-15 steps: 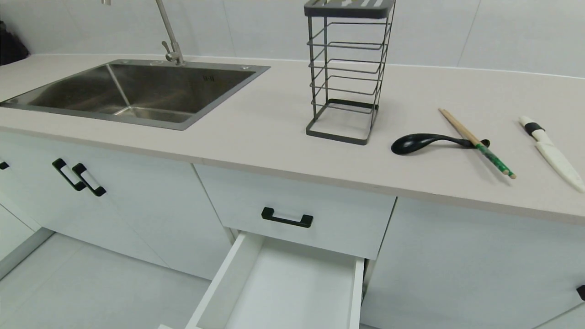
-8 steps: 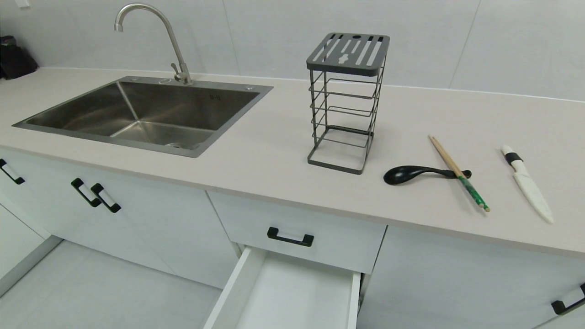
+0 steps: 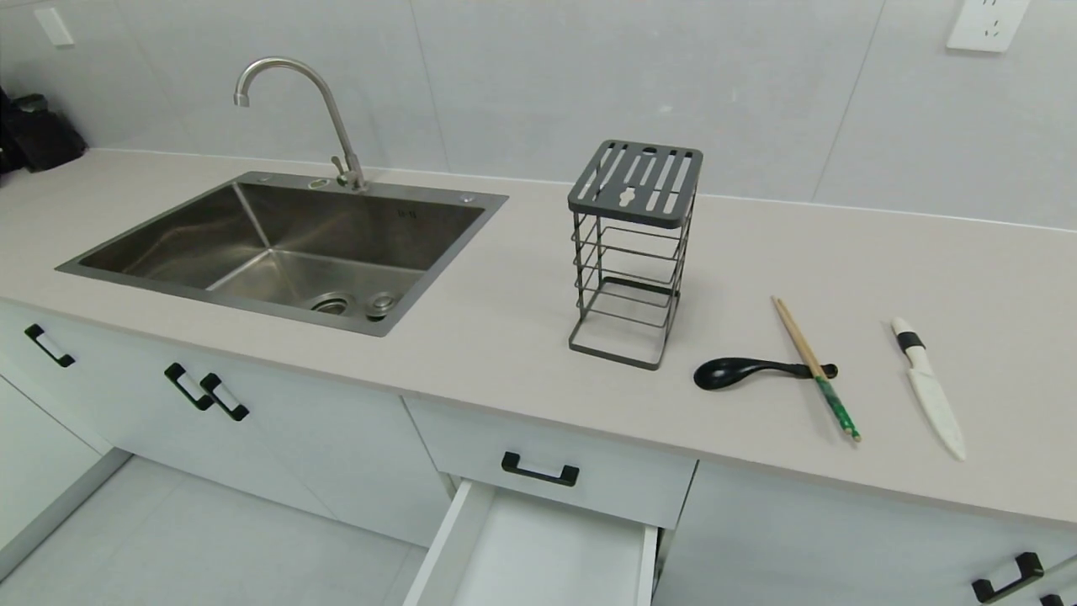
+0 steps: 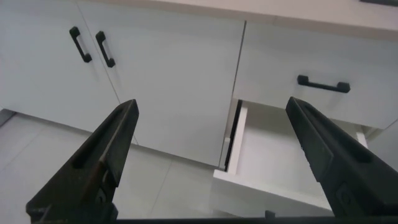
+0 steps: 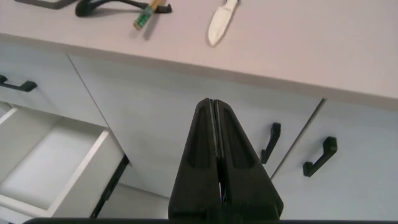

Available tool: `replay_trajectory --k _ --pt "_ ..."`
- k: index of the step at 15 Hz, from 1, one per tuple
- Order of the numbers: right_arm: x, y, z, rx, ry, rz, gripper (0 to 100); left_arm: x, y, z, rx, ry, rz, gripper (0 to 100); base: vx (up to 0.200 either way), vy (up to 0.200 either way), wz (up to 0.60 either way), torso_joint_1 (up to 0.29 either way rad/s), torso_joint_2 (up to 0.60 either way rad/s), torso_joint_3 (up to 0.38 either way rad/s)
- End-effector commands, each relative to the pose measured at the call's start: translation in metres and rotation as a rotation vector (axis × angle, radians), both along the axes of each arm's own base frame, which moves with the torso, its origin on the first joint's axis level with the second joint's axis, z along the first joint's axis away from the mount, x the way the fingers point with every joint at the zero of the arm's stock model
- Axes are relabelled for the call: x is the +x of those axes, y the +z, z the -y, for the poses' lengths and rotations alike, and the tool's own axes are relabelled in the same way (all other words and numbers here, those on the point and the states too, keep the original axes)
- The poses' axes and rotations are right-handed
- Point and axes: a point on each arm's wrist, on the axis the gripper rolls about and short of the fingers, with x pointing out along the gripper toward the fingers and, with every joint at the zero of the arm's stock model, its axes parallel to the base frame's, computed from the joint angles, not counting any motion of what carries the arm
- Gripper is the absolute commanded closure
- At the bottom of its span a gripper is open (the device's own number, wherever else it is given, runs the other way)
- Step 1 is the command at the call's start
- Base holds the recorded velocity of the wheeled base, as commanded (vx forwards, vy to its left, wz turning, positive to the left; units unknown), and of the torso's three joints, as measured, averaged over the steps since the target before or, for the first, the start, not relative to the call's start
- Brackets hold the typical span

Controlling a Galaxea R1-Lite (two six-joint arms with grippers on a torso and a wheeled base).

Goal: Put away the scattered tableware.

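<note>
On the counter right of the wire utensil rack (image 3: 633,252) lie a black spoon (image 3: 740,371), a pair of chopsticks (image 3: 814,368) with green tips resting across the spoon's handle, and a white knife (image 3: 928,387). The spoon (image 5: 93,7), chopsticks (image 5: 144,17) and knife (image 5: 222,21) also appear in the right wrist view, beyond my right gripper (image 5: 215,112), which is shut and empty in front of the cabinet doors. My left gripper (image 4: 211,143) hangs wide open below counter height, facing the open lower drawer (image 4: 280,168).
A steel sink (image 3: 278,248) with a curved tap (image 3: 315,109) takes the counter's left part. Below the rack a closed drawer with a black handle (image 3: 539,472) sits above the pulled-out white drawer (image 3: 538,555). Cabinet doors with black handles (image 3: 206,391) flank it.
The head camera has tilted up and back: the counter, rack and tableware slid down in the picture and the tap and wall socket came into view. The things themselves lie unmoved.
</note>
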Motion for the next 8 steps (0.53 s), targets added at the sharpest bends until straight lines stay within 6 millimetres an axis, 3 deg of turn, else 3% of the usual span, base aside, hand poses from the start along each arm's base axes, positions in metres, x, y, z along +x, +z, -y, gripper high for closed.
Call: replay_trajectory --k 1,4,5,8 --pt "0.0001 0.0001 0.0 0.001 0.0 0.0 100 0.0001 0.0 0.0 0.0 0.001 -0.001 0 0.0 0.0 0.0 0.256 -0.52 -0.29" --pt "0.0001 0.0001 -0.0001 -0.008 0.003 0.0 100 0.0001 0.0 0.0 0.0 0.001 -0.001 0 0.0 0.0 0.0 0.255 -0.54 -0.3" --pt "0.0001 -0.0001 -0.0001 0.0 0.0 -0.002 0 0.0001 0.0 0.0 0.0 0.001 -0.001 0 0.0 0.0 0.0 0.266 -0.56 -0.3" --pt "0.0001 0.0001 -0.0001 0.001 0.001 0.0 0 0.0001 0.0 0.0 -0.001 0.001 -0.001 0 0.0 0.0 0.0 0.276 -0.59 -0.315"
